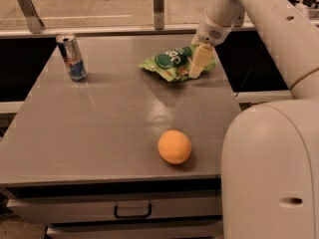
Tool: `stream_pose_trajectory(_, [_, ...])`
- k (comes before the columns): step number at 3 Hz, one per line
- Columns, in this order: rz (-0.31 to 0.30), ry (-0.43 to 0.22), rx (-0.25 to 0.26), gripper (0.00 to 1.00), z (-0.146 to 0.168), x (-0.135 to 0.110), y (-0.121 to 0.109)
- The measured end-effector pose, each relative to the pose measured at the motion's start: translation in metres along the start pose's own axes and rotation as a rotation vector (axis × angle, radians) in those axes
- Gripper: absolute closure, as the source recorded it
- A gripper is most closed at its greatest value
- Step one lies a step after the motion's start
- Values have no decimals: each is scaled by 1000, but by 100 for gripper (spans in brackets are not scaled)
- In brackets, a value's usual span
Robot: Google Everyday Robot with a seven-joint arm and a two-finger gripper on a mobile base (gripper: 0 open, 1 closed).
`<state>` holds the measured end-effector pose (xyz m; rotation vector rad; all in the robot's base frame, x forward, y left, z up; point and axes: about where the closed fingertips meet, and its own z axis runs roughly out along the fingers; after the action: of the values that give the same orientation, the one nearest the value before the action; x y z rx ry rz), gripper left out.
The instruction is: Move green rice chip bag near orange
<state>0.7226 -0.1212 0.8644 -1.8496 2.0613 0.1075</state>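
The green rice chip bag (172,62) lies on the grey table at the back right, a light-green crinkly pouch with a dark green oval. My gripper (196,69) hangs from the white arm directly over the bag's right end, its cream finger (198,61) pointing down onto the pouch. The orange (174,146) sits alone near the table's front edge, well in front of the bag.
A slim silver-blue can (71,57) stands upright at the back left of the grey table (99,118). The robot's white body (271,168) fills the lower right. A drawer with a handle (132,212) sits under the tabletop. A railing runs behind the table.
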Motion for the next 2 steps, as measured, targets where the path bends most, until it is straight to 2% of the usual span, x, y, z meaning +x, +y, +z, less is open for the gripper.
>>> stream_pose_trajectory(1, [-14,25,15,47,-1,1,-1])
stream_pose_trajectory(2, [-56,44,48,78,-17,-4,9])
